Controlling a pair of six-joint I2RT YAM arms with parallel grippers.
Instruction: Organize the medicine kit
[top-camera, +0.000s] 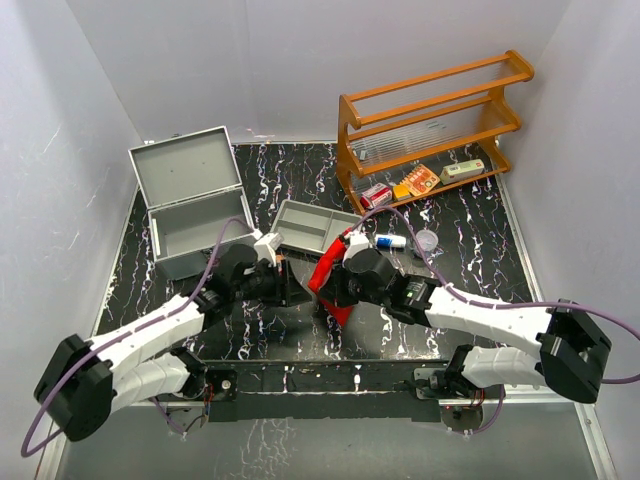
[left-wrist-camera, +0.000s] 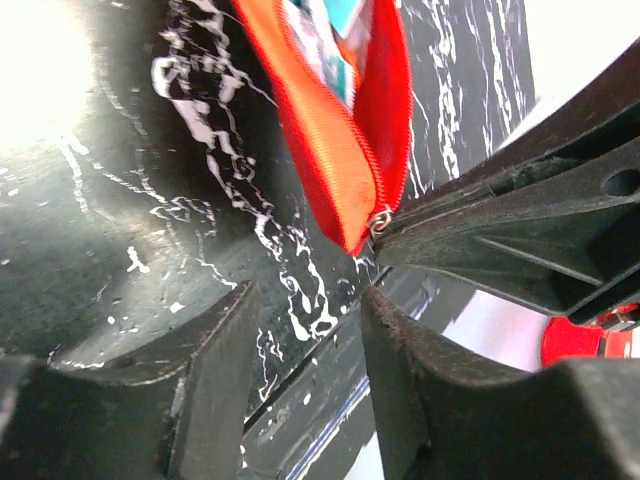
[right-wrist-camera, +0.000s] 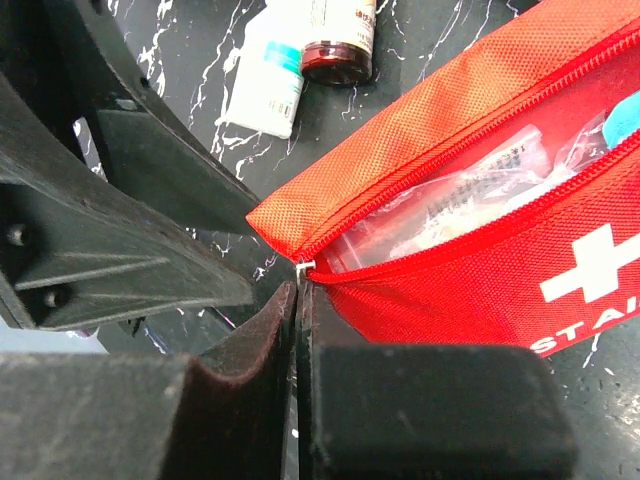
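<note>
Red pouch (right-wrist-camera: 470, 190) partly unzipped; right pincer (right-wrist-camera: 298, 295) pressed together, pinching its zipper pull (right-wrist-camera: 303, 267); left pincer (left-wrist-camera: 307, 295) spread, empty, just beside the pouch corner.

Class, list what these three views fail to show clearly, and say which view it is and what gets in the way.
1. Right wrist: red pouch contents, blurred behind clear wrapping; its lettering is cut off by the frame edge.
2. Top: labels of the boxes on the wooden rack, too small.
3. Top: medicine kit floor, partly hidden by its front wall.
4. Left wrist: table upper left, washed out by glare.
</note>
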